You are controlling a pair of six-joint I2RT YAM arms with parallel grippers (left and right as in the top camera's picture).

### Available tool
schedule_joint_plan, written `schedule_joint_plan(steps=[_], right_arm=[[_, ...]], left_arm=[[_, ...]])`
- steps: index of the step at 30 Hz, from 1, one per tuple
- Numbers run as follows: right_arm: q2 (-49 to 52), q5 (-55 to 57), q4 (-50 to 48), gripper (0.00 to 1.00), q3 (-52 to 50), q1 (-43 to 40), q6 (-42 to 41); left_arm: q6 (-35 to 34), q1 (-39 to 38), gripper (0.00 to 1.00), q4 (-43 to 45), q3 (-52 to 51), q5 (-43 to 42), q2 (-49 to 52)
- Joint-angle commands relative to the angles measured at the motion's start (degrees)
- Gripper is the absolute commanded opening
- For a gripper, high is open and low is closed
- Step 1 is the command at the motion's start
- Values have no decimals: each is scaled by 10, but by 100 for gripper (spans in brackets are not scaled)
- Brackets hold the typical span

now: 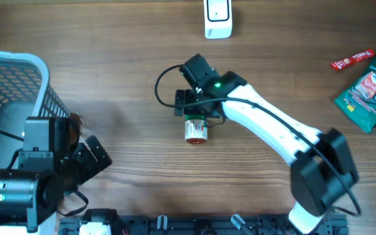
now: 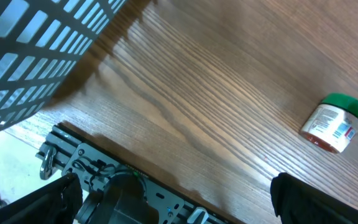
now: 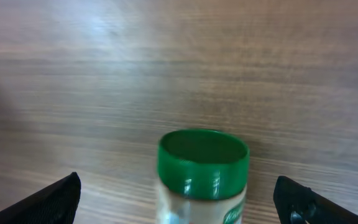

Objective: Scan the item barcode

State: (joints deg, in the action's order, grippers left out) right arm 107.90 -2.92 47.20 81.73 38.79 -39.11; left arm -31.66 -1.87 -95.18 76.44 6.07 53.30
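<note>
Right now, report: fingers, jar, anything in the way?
Left fingers open, empty. Right fingers open, jar lying below them, untouched. Nothing in the way.

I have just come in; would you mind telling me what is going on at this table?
The right gripper, jaws open, is poised at a small green-capped jar that lies on its side on the wooden table. It is still above the jar and has not closed. The left gripper sits open beside the basket, holding nothing. The white scanner stands at the far edge, so the jar has not yet been lifted or scanned.
</note>
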Motion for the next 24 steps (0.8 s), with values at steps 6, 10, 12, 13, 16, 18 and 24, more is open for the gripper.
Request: schedule_joint_plan(steps=[6, 10, 12, 13, 16, 18, 24], right_arm=[[96, -23, -8, 84, 0, -1, -61], [100, -23, -23, 63, -1, -1, -50], [99, -19, -46, 48, 2, -2, 18], [99, -14, -46, 45, 7, -4, 28], [69, 6, -45, 43, 28, -18, 64], [9, 58, -40, 46, 30, -27, 83], [-203, 213, 2, 45, 30, -26, 106]], left_arm=[[-5, -2, 100, 0, 2, -3, -1], [-5, -2, 100, 0, 2, -3, -1], [-5, -2, 100, 0, 2, -3, -1], [-5, -2, 100, 0, 2, -3, -1], [-5, -2, 100, 0, 2, -3, -1], [-5, -2, 100, 0, 2, -3, 0], [-5, -2, 100, 0, 2, -3, -1]])
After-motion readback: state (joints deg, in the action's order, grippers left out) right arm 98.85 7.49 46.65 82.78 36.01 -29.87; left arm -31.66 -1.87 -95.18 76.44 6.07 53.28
